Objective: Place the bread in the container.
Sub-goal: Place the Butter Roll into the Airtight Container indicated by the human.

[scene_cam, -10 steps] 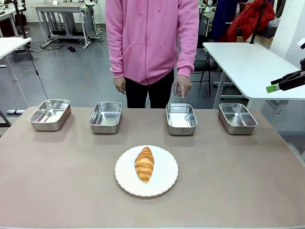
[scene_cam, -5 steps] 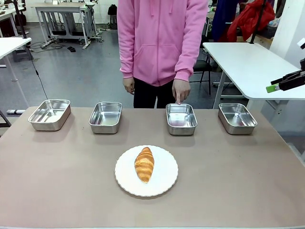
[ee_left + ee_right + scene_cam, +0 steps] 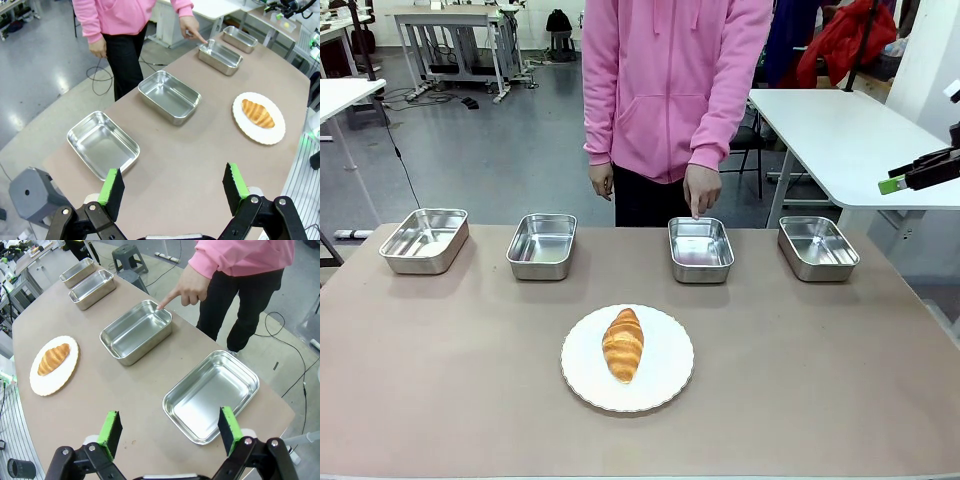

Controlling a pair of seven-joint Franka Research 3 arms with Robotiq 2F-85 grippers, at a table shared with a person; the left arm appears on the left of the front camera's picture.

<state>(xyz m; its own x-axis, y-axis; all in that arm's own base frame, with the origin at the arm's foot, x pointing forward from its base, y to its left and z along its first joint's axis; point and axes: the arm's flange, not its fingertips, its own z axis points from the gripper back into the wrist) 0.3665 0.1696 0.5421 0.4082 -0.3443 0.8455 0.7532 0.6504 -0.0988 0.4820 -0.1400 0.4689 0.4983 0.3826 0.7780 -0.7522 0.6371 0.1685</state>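
The table (image 3: 440, 380) bears a plate (image 3: 667, 362), the container (image 3: 701, 247) and three pans (image 3: 541, 246) (alike).

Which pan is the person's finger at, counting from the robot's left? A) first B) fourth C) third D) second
C: the person's hand points a finger down at the far rim of the third pan.

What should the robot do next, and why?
Probably swing the right gripper, its fingers open, over the croissant to grasp it. The croissant lies untouched on the white plate, and the person's hand points at the steel pan second from the robot's right.
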